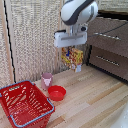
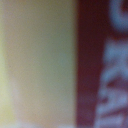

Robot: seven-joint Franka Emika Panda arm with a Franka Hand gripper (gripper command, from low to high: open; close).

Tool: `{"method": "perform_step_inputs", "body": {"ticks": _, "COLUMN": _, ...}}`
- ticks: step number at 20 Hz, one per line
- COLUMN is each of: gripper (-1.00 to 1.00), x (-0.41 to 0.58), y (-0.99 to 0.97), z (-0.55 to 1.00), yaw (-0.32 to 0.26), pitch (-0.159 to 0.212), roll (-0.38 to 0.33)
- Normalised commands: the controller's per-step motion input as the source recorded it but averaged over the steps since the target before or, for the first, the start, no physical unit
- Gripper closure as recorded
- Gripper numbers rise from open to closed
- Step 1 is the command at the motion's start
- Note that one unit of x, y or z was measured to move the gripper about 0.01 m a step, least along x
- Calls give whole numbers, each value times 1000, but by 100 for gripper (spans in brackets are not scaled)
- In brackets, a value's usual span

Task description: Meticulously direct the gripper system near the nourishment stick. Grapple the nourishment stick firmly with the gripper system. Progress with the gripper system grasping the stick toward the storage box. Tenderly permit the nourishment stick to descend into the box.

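Nearest you in the exterior view, at the lower part of that view's left, the storage box [image 1: 12, 118] sits on the pale wooden counter [image 1: 95, 102]; it is a red lattice-sided basket with a grey-blue rim, and what shows of its inside holds nothing. Just beyond its far corner, toward the exterior view's right, a small red bowl [image 1: 56, 93] rests on the counter, and a pink cup [image 1: 46, 79] stands upright just behind the bowl, close beside it. Farther back and well above the counter, the white arm reaches down from the top of the frame, and its pincer [image 1: 73, 50] hangs under a boxy white head. The nourishment stick [image 1: 73, 58], a yellow-orange packet with red patches, hangs below that head, clear of the counter and apart from the basket, toward the exterior view's right of it. The pincer appears pinched on the packet's upper edge, though the fingers themselves are too blurred to make out. Behind everything stand a light woven-look wall panel and, at the exterior view's right, dark drawer fronts [image 1: 107, 45]. The wrist view is filled by a blurred close surface: a pale yellowish band beside a dark red band with white lettering, likely the nourishment stick [image 2: 95, 65] itself.
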Motion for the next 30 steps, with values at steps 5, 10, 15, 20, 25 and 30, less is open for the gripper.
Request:
{"method": "perform_step_inputs", "body": {"ticks": 5, "gripper": 100, "x": 7, "y": 808, "z": 734, "yaw": 3, "pitch": 46, "roll": 56}}
{"method": "perform_step_inputs", "body": {"ticks": 10, "gripper": 100, "x": 2, "y": 888, "z": 590, "yaw": 0, "pitch": 26, "roll": 22}}
{"method": "perform_step_inputs", "body": {"ticks": 15, "gripper": 100, "x": 1, "y": 935, "z": 442, "yaw": 0, "pitch": 13, "roll": 0}}
{"method": "perform_step_inputs", "body": {"ticks": 20, "gripper": 100, "x": 9, "y": 955, "z": 330, "yaw": 0, "pitch": 14, "roll": 0}}
{"method": "perform_step_inputs", "body": {"ticks": 25, "gripper": 100, "x": 18, "y": 974, "z": 178, "yaw": 0, "pitch": 14, "roll": 0}}
{"method": "perform_step_inputs", "body": {"ticks": 30, "gripper": 100, "x": 150, "y": 998, "z": -46, "yaw": 1, "pitch": 43, "roll": -4}}
